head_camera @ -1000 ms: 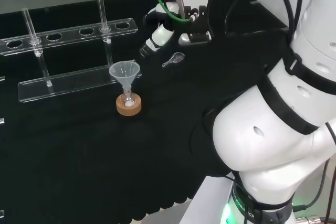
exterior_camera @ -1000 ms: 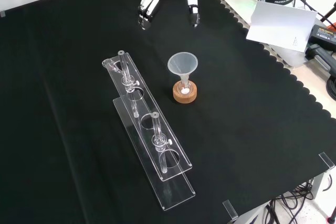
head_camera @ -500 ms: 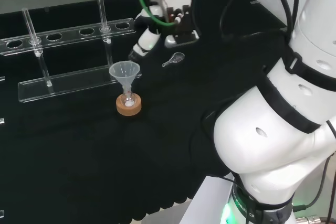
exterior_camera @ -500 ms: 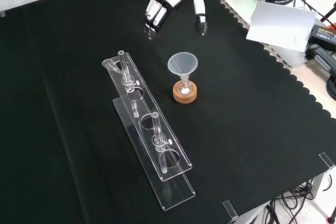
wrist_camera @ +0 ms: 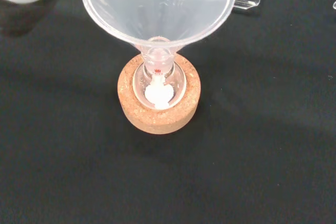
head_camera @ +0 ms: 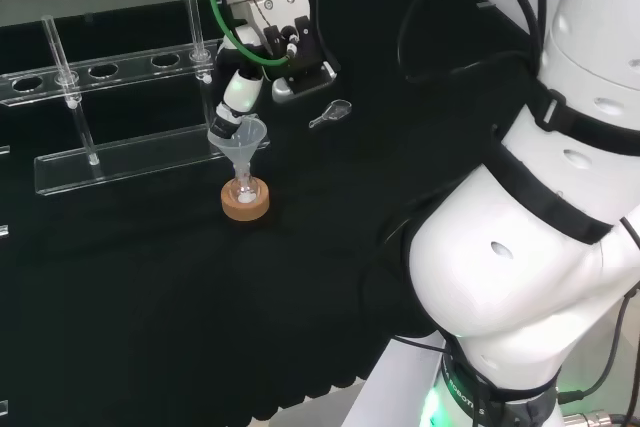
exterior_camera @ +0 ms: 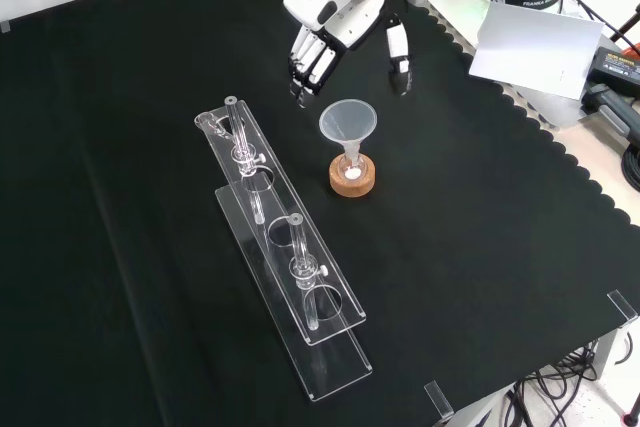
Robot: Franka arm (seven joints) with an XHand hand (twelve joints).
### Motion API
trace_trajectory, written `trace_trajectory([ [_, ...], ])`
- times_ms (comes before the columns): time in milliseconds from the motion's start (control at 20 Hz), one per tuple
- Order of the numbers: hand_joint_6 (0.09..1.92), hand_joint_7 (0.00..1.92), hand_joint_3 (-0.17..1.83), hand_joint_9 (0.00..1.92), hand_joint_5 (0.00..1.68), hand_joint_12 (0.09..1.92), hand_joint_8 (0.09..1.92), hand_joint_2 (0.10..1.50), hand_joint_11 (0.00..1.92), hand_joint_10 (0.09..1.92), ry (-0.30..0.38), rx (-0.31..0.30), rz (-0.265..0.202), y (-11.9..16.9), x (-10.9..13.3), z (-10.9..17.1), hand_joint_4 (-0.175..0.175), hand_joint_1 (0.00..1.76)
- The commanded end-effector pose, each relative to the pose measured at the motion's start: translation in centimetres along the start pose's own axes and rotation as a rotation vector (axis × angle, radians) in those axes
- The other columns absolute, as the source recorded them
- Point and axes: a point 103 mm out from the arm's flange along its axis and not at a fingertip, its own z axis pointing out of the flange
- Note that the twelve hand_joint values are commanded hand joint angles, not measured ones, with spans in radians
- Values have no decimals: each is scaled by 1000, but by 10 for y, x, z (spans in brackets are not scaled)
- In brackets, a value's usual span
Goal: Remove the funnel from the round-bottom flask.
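Just below our open, empty robot hand (exterior_camera: pixel 345 17), the clear plastic funnel (exterior_camera: pixel 347 125) sits in a small round-bottom glass flask (wrist_camera: pixel 158 83); a sideways snag could tip both off the cork ring stand (exterior_camera: pixel 353 179).

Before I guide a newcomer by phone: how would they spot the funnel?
Beside the long clear rack on the black cloth sits a cork ring. The funnel stands upright above it, a clear cone, the one wide-mouthed piece.

Hand (exterior_camera: pixel 335 9) moved from far edge of cloth toward funnel (exterior_camera: pixel 347 124); now hovers just above and beside its rim, fingers (exterior_camera: pixel 305 72) spread, not touching.
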Motion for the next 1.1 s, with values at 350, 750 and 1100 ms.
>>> trace_trajectory([
  [350, 87, 0, 343, 196, 217, 1431, 503, 623, 359, 777, -62, 74, 3, 15, 1, 8, 7, 683],
  [750, 87, 0, 334, 181, 212, 1436, 488, 625, 352, 789, -69, 75, -10, 22, 7, 14, 10, 680],
  [1100, 87, 0, 331, 186, 213, 1438, 484, 626, 350, 795, -77, 92, -4, 25, 14, 14, 10, 678],
])
